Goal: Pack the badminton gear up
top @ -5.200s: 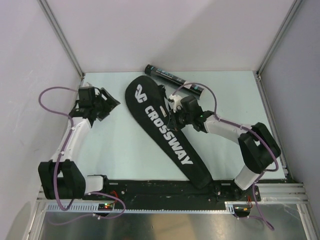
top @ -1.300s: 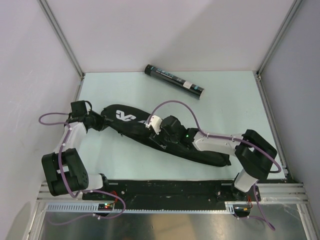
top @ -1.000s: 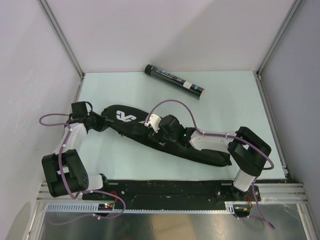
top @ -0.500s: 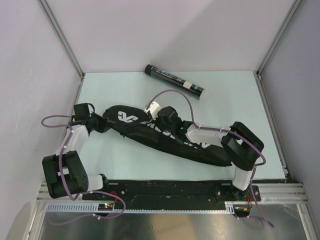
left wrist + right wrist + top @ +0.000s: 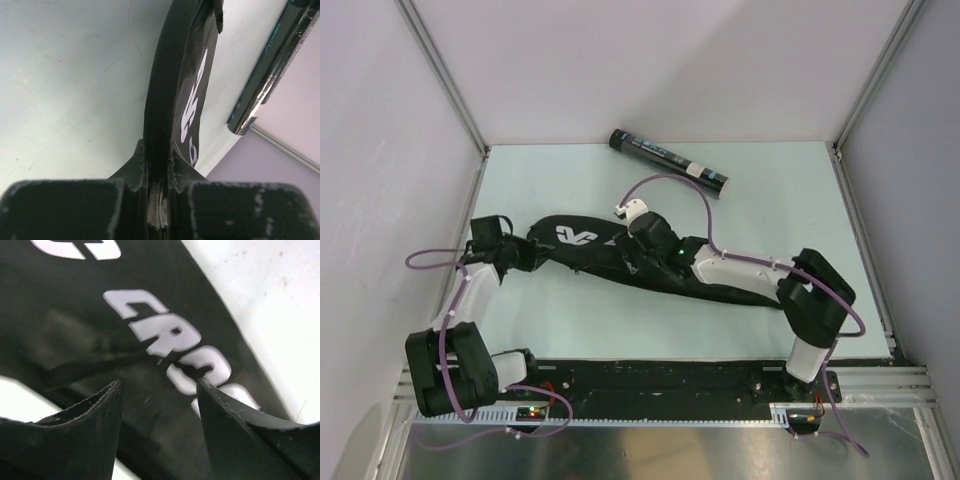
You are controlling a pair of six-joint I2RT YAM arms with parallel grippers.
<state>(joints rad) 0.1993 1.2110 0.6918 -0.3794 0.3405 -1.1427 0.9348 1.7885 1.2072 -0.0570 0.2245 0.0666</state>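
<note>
The long black bag (image 5: 582,240) lettered CROSSWAY lies slanted across the table, its wide end at the left. My left gripper (image 5: 524,255) is shut on that end; in the left wrist view the bag's (image 5: 192,85) edge is pinched between the fingers (image 5: 137,165). My right gripper (image 5: 633,250) hovers over the bag's middle, open; in the right wrist view the bag's black fabric and white lettering show in the gap of the gripper (image 5: 160,392). The dark teal-printed tube (image 5: 668,162) lies at the back by itself, also seen as the tube (image 5: 267,70) from the left wrist.
The pale green table (image 5: 780,215) is enclosed by white walls with aluminium posts (image 5: 445,85) at the back corners. A black rail (image 5: 650,378) runs along the near edge by the arm bases. A purple cable (image 5: 670,185) arches over the right arm.
The right gripper moved slightly left and opened. The bag's wide end swung from the back to the left, and the bag lies bunched. The left gripper came down and closed on the bag.
</note>
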